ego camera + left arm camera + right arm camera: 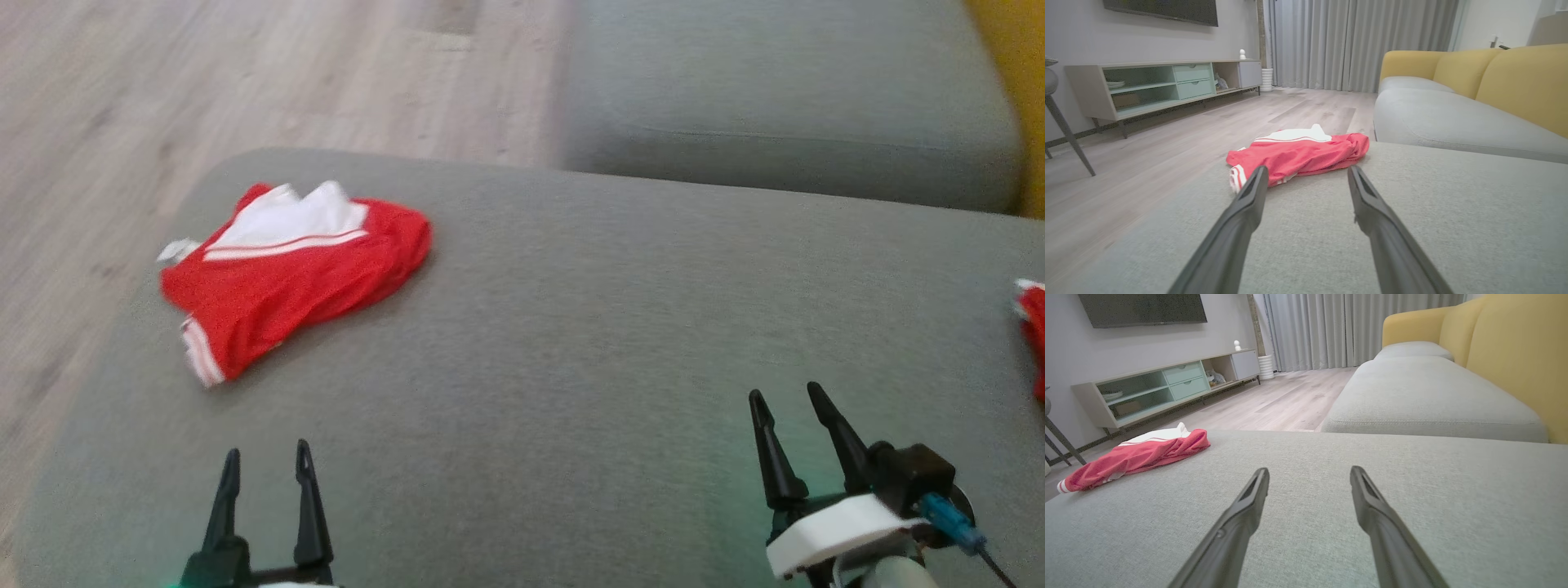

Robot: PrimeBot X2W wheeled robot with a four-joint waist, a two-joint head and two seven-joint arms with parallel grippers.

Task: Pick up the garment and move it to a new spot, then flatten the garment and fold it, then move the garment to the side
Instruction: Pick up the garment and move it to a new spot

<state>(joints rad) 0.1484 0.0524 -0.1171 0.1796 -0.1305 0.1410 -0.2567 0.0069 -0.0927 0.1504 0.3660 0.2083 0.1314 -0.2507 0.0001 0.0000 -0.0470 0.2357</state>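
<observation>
A red garment with white panels and stripes lies crumpled near the far left corner of the grey sofa seat. The left wrist view has the garment just beyond the fingertips, and the right wrist view has the garment far to the left. My left gripper hovers open at the near left, well short of the garment, holding nothing. My right gripper is open at the near right over bare cushion. From the wrist cameras, the left gripper and right gripper both show spread fingers.
A bit of another red cloth peeks in at the right edge. A second grey seat cushion lies beyond, with yellow backrests. Wooden floor drops off left of the seat. A TV cabinet stands across the room.
</observation>
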